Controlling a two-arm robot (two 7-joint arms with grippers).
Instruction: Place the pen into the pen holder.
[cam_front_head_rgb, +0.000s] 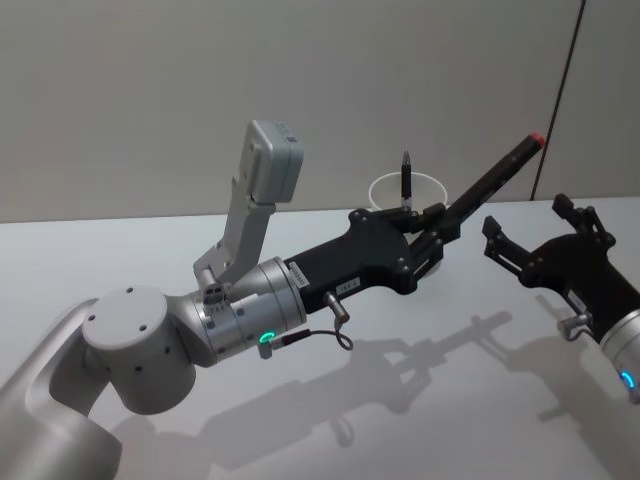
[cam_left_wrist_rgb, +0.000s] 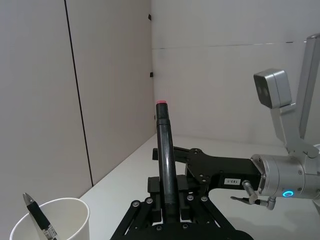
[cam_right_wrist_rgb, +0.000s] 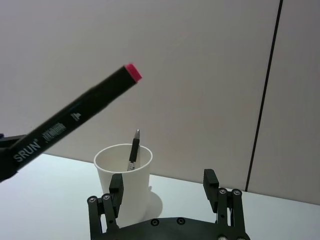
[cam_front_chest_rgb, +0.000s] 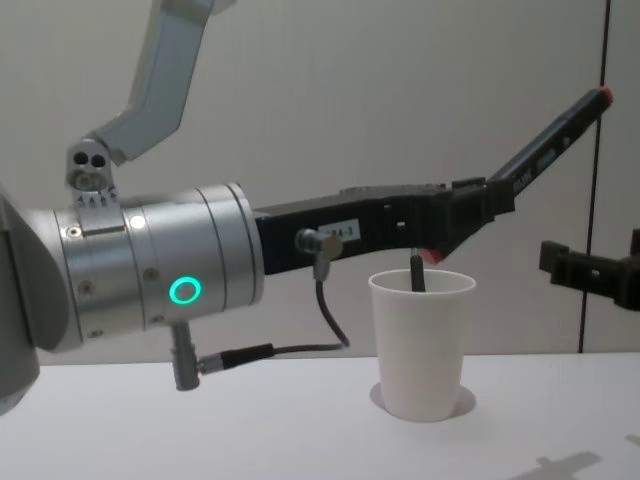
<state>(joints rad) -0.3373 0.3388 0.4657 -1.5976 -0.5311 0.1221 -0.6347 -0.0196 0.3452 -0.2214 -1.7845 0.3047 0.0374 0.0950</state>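
Note:
My left gripper (cam_front_head_rgb: 440, 228) is shut on the pen (cam_front_head_rgb: 490, 180), a black marker with a red end cap. The marker tilts up and to the right, in the air just in front of and above the pen holder (cam_front_head_rgb: 385, 190), a white paper cup standing at the table's far side. A thin dark pen (cam_front_head_rgb: 407, 178) stands inside the cup. The chest view shows the marker (cam_front_chest_rgb: 550, 140) slanting above the cup (cam_front_chest_rgb: 422, 345). My right gripper (cam_front_head_rgb: 526, 214) hovers open and holding nothing to the right of the cup, its fingers (cam_right_wrist_rgb: 116, 186) facing the holder (cam_right_wrist_rgb: 125, 185).
The white tabletop (cam_front_head_rgb: 420, 400) spreads in front of the cup, with arm shadows on it. A plain wall (cam_front_head_rgb: 150, 100) rises right behind the table's far edge.

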